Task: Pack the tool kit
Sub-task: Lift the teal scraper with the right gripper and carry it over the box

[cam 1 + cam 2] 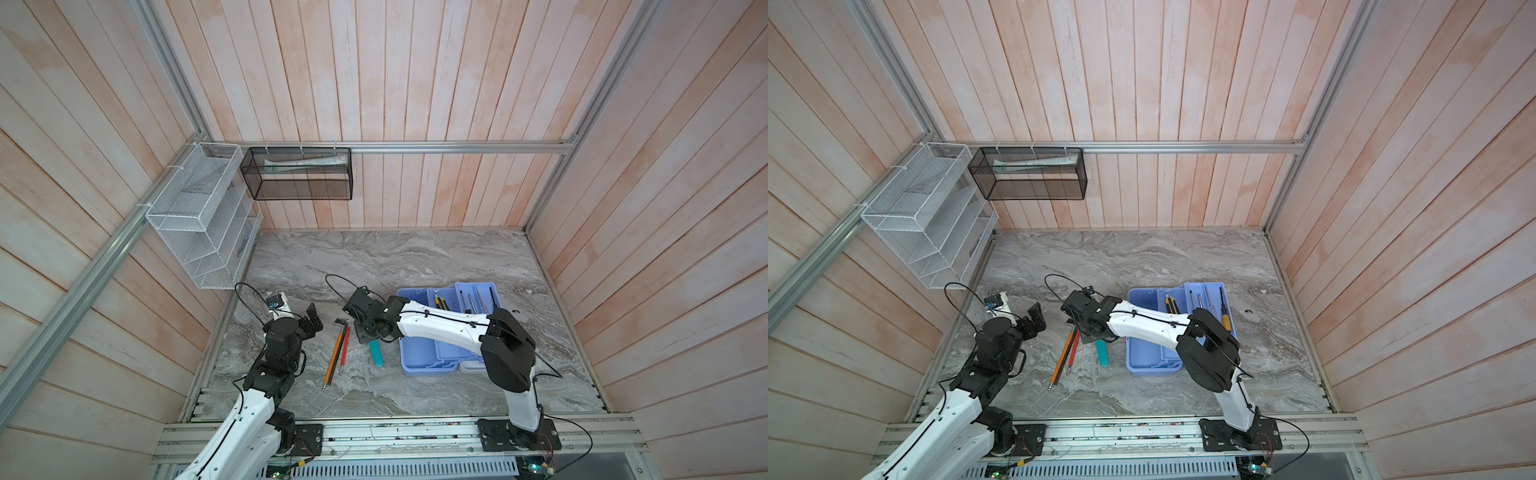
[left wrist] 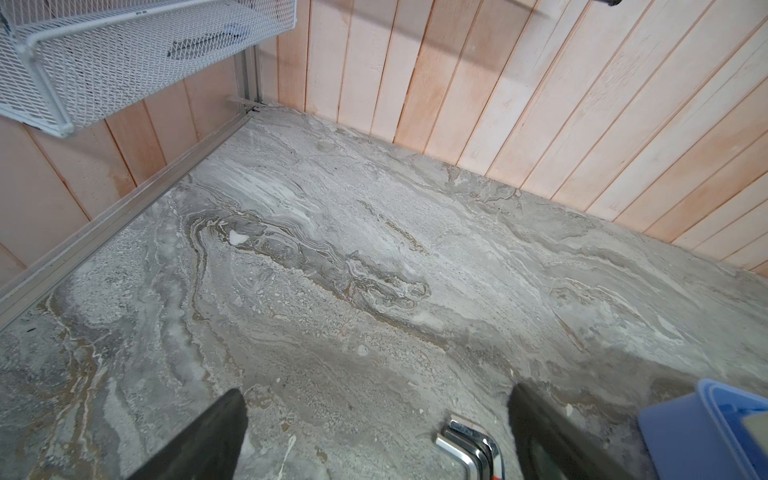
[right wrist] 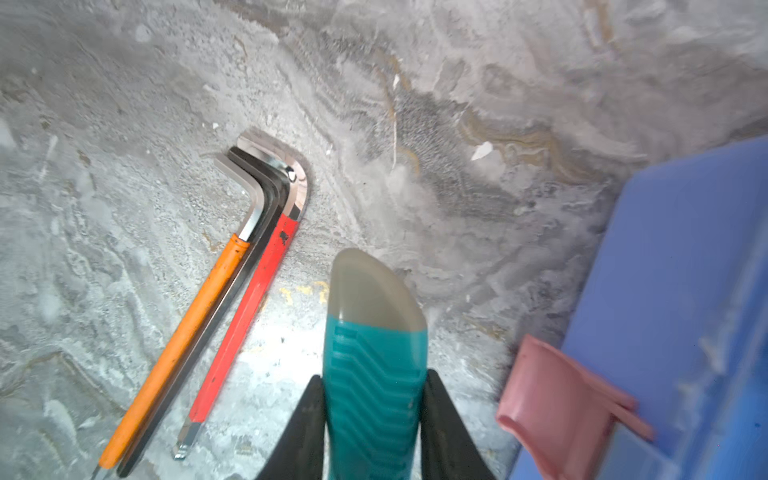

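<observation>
Pale plank walls close in a grey marble tabletop (image 1: 415, 257), with open marble running to its far edge. Near the right edge sits the open blue case (image 1: 415, 357), with screwdrivers (image 1: 478, 299) in its tray (image 1: 461, 291) and a pink handle (image 3: 557, 399) at its side. Just left of it, the right jaws grip the teal tool (image 3: 376, 332). Beside that lie orange- and red-sleeved hex keys (image 3: 232, 291), untouched. The left jaws gape wide, holding nothing, near the left edge, where a white mesh basket (image 1: 195, 216) hangs on the wall. A black one (image 1: 299, 174) hangs on the back wall.
</observation>
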### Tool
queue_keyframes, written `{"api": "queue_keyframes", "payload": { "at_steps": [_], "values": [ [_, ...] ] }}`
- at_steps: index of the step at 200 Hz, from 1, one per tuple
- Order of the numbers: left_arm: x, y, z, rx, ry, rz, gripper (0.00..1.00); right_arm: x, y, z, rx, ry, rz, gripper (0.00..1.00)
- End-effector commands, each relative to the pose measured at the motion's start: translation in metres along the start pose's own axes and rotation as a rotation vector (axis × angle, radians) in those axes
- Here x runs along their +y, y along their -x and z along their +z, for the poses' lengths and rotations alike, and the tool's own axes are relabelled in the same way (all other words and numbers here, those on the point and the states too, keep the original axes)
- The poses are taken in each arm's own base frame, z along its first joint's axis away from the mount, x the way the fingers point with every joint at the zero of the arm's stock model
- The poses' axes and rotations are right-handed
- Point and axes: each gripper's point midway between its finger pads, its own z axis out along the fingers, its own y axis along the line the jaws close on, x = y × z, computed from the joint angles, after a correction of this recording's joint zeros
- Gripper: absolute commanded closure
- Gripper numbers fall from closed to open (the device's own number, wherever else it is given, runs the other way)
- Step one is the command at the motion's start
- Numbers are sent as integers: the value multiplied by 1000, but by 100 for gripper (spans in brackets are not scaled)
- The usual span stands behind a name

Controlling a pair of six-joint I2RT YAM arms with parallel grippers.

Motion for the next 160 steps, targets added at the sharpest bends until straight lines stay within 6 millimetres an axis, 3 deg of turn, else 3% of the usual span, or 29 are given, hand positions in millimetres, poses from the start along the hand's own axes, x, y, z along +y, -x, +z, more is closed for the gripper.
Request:
{"api": "queue_keyframes", "payload": {
  "at_steps": [1,59,96,160],
  "values": [
    [5,-4,1,5,19,-4,1,-11,6,-19,-23,17,-7,96],
    [6,-5,1,7,22,-5,0,-77,22,-77,-122,-23,70,96],
    [6,-5,1,6,24,-4,0,-130,20,-105,-188,-73,132,96],
    [6,-5,1,7,24,-5,1,-197,-2,-117,-175,-183,174,96]
  ]
}}
